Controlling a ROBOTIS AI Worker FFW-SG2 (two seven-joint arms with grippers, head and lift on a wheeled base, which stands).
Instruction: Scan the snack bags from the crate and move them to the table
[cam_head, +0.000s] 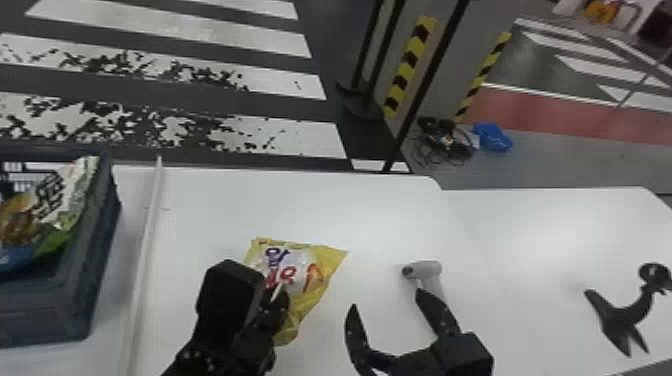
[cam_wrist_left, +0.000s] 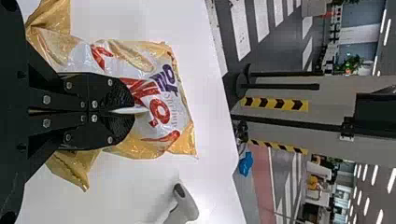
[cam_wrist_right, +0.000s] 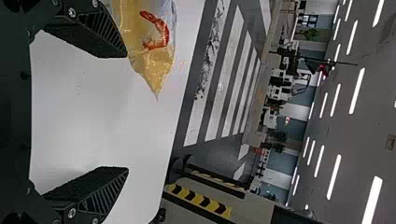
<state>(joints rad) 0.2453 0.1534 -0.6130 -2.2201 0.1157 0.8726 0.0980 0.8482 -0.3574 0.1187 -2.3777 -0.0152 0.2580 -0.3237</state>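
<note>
In the head view, the left gripper (cam_head: 281, 296) had hold of a yellow snack bag (cam_head: 312, 270) over the bench (cam_head: 525, 235), left of the middle and between its near and far edges. Whether the bag's underside touched the bench, I could not tell. The left wrist view gave the grip itself: the fingers (cam_wrist_left: 120, 95) were together, a pale sliver sticking out between their tips across the printed front, with yellow film spreading out to both sides of them.

The head view had the right gripper (cam_head: 387, 300) well above the bench, to the right of the bag. The right wrist view showed its fingers (cam_wrist_right: 100, 35) wide apart with nothing between them, and a pointed corner of the bag close by one fingertip.

A grey handheld scanner (cam_head: 427, 270) lay on the bench beyond the right gripper; the left wrist view caught its head from another side. The head view added a dark crate (cam_head: 97, 280) at the bench's left end, with a green and white bag (cam_head: 62, 202) inside by its right wall, a white strip (cam_head: 145, 240) running between crate and yellow bag, and a black stand (cam_head: 622, 312) toward the bench's right edge.
</note>
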